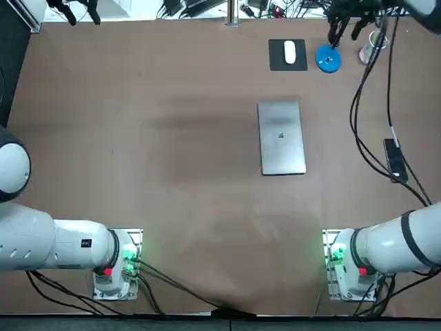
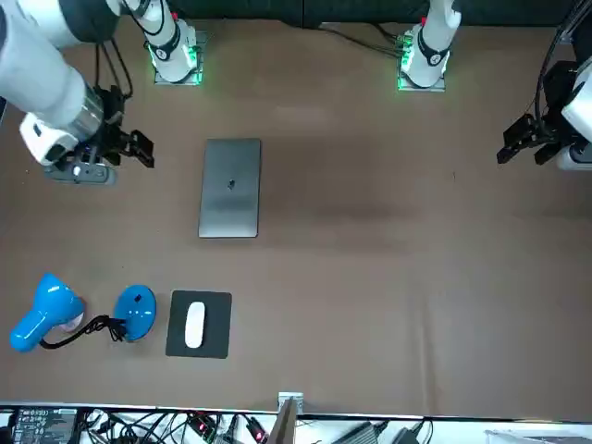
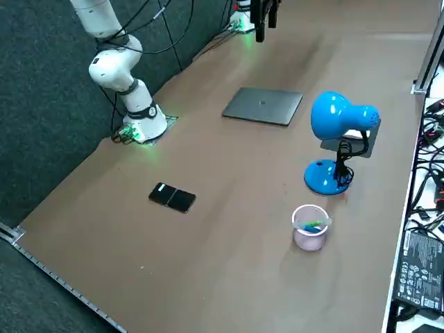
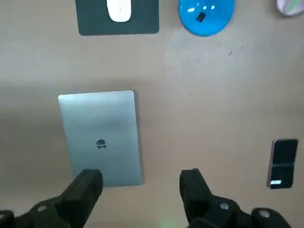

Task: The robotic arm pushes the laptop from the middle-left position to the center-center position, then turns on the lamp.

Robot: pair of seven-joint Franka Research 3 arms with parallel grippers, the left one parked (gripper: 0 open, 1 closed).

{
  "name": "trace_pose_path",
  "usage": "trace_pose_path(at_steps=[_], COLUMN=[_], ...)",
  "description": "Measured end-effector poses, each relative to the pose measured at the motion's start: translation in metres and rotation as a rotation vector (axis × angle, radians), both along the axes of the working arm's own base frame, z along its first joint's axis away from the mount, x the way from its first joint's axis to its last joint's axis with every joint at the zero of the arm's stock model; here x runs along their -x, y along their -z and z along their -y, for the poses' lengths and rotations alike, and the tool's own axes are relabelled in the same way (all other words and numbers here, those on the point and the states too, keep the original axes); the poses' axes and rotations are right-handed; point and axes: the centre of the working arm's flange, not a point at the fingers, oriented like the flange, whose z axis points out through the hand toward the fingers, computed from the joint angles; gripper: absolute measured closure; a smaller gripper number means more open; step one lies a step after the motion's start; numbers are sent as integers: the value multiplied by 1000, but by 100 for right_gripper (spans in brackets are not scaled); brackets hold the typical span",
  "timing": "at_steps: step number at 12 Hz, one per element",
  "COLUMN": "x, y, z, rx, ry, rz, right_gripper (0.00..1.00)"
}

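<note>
Right pincer (image 4: pixel 141 173), parted, hangs above table (image 4: pixel 213 95); cup (image 3: pixel 309 236) holds perhaps pens (image 3: pixel 313 223).

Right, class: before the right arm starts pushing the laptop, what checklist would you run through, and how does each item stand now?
1. The laptop is closed and flat on the table: ok.
2. The fingers of the right gripper are open, holding nothing: ok.
3. The right gripper is lowered beside the laptop for a push: not ok; it hovers above, touching nothing.
4. The table is bare between the laptop and its centre: ok.
5. The mouse pad and lamp stand apart from the laptop: ok.
6. The lamp is lit: cannot tell.
</note>
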Motion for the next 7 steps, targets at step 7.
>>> trace_pose_path(at_steps=[7], x=[-9], y=[62], z=[-87], rx=[47], ry=[318], rz=[2], right_gripper=[0])
